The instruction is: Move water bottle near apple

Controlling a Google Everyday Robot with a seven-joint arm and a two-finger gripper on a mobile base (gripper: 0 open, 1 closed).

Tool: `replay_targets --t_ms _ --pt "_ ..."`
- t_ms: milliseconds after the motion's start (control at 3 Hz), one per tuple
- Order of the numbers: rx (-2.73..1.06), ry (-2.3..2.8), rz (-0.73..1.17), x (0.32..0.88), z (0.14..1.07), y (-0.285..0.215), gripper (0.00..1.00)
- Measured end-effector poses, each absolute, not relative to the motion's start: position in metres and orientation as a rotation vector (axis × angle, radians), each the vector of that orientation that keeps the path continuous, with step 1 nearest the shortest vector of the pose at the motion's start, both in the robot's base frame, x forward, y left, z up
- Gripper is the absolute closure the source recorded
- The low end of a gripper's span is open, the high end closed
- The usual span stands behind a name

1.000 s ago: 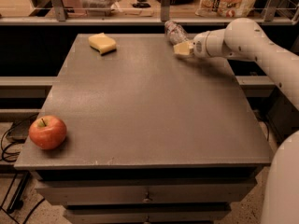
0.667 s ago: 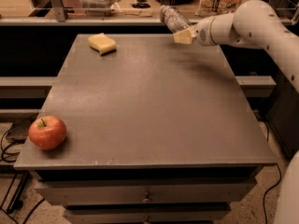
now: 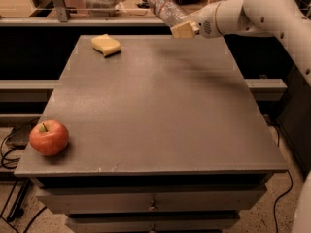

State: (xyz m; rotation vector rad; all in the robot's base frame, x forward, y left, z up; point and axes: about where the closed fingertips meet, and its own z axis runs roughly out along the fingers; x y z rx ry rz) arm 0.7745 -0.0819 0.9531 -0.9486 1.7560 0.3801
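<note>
The water bottle (image 3: 166,8), clear crinkled plastic with a red-and-white label band, is tilted with its cap toward the upper left, held in the air above the table's far edge. My gripper (image 3: 183,28) is shut on its lower end, its pale fingers (image 3: 184,30) wrapped around it, with the white arm reaching in from the right. The red apple (image 3: 49,137) with a short stem sits at the table's near left corner, far from the bottle.
A pale yellow sponge (image 3: 106,44) lies at the far left of the grey table (image 3: 160,110). Shelves with clutter and a metal rail stand behind the table. Cables hang at the left and right below the table.
The gripper has lifted the water bottle off the table's far right and carried it up and to the left. The apple and sponge have not moved.
</note>
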Motion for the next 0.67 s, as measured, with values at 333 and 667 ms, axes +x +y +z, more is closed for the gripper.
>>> replay_targets --t_ms 333,667 --pt "-1.039 1.761 0.403 0.760 0.942 -0.061 1.00" --pt "-1.198 1.740 0.415 0.727 0.933 -0.034 1.00"
